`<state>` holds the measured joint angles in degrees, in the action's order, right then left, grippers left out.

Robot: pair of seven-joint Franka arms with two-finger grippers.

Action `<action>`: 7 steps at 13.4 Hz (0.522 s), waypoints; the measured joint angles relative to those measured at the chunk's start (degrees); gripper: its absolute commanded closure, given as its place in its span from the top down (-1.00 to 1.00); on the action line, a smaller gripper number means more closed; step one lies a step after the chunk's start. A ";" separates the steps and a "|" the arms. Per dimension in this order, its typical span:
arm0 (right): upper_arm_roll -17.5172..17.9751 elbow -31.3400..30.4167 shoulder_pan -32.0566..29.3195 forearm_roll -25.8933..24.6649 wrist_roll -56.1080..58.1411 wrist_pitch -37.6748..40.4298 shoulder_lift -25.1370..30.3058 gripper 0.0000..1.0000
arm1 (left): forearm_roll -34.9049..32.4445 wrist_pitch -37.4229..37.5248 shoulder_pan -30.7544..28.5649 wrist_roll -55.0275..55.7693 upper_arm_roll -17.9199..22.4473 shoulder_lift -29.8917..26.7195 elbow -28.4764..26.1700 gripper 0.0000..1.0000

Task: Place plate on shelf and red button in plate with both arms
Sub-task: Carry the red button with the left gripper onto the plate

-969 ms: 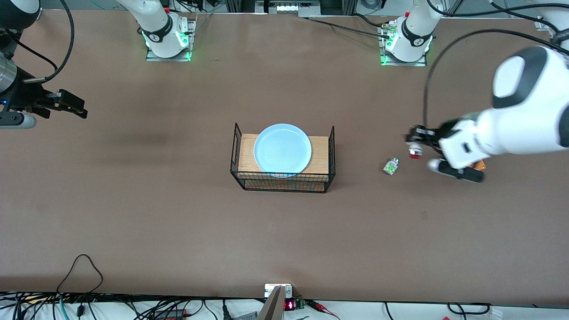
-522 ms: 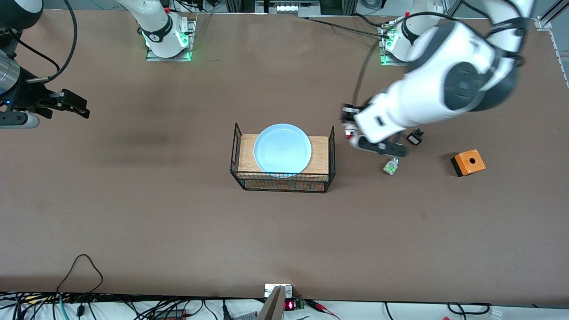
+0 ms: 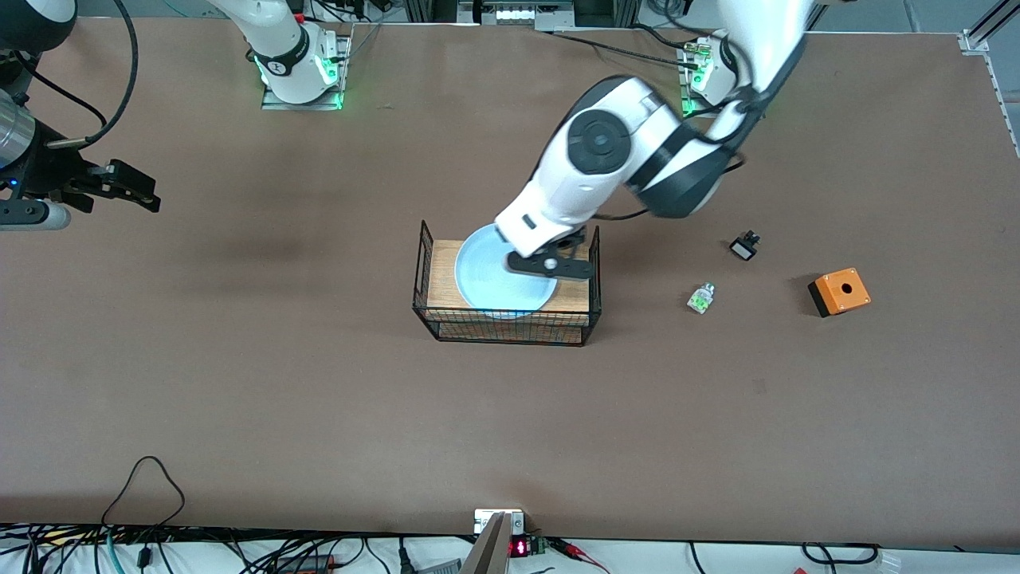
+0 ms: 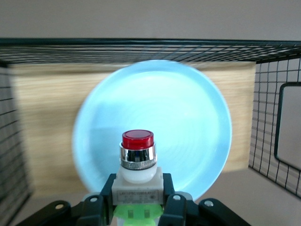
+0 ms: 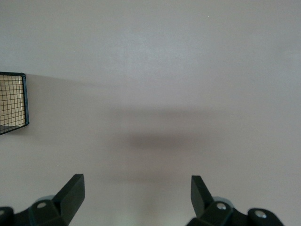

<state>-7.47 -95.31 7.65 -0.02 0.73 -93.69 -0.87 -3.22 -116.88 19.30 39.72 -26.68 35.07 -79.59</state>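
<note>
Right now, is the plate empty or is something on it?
Empty: the plate shows bare in the left wrist view; the red button is in the left gripper, over it.

Bright, even light falls from overhead, so the surface (image 3: 319,383) reads flat and matte, with one soft smeared shadow toward the right arm's end (it shows again in the right wrist view). The plate (image 4: 155,113) looks hazy at its rim; the red button (image 4: 138,153) stays crisp.

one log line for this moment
left pincer: shut on button, over plate on rack | right pincer: open, waiting over table
</note>
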 measured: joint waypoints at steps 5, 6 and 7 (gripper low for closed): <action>-0.01 0.08 0.00 -0.01 0.00 0.00 0.00 1.00 | -4.64 -2.17 1.08 0.96 0.25 3.42 0.07 0.07; -0.01 0.13 0.00 -0.01 0.00 0.00 0.00 1.00 | -4.70 -2.17 1.09 1.00 0.31 3.47 0.07 0.99; 0.00 0.18 0.00 -0.01 0.00 0.00 0.00 1.00 | -4.72 -2.17 1.09 1.01 0.37 3.47 0.10 1.00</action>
<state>-7.47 -95.13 7.65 -0.03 0.73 -93.69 -0.87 -7.94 -119.05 20.39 40.73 -26.31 38.54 -79.49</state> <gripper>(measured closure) 0.000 0.524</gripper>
